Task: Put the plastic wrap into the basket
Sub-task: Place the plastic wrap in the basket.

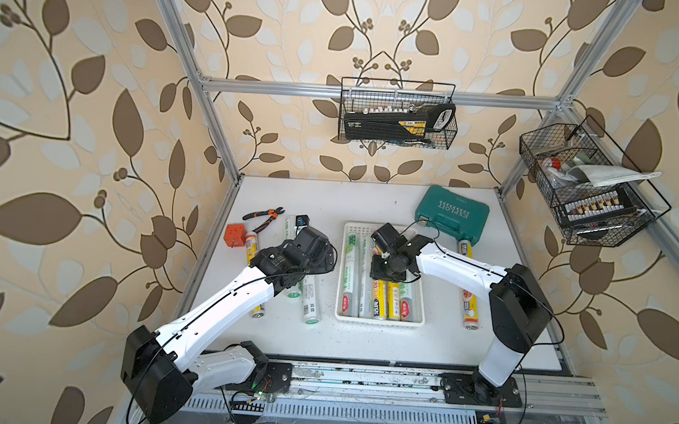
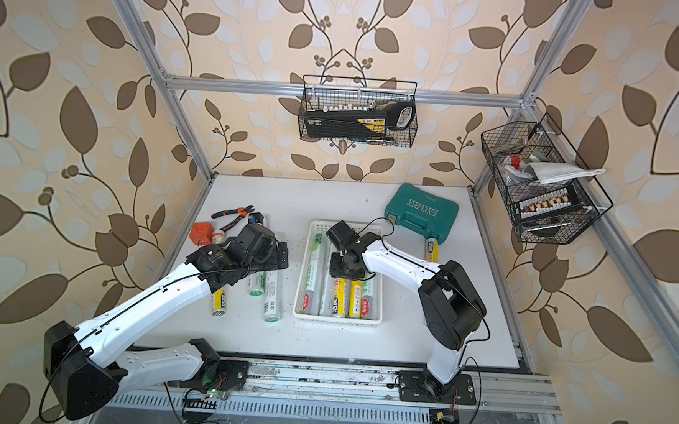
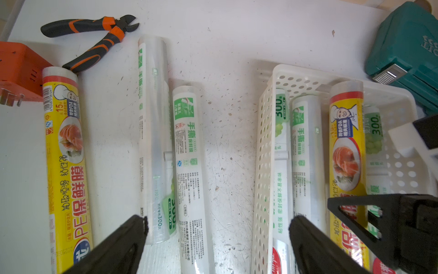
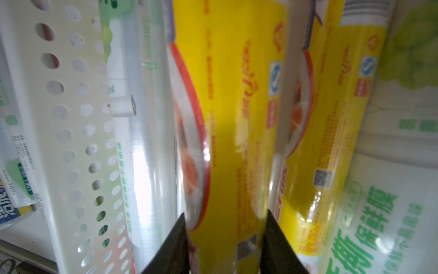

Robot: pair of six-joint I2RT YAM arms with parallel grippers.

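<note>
Clamping slim yellow printed plastic-wrap roll (image 4: pixel 232 118) with right pincer (image 4: pixel 225 220) inside shallow white perforated plastic basket (image 1: pixel 380 322) at table (image 1: pixel 330 204) centre. Holding left pincer (image 3: pixel 218 220) fully spread above loose rolls (image 3: pixel 189 166) left of basket. Risking wedging between packed neighbours, dragging them out on withdrawal.

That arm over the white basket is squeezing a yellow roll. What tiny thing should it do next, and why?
Probably open the right gripper and let go: its jaws are shut on the yellow roll, which seems to lie inside the basket, alongside the other rolls.
</note>
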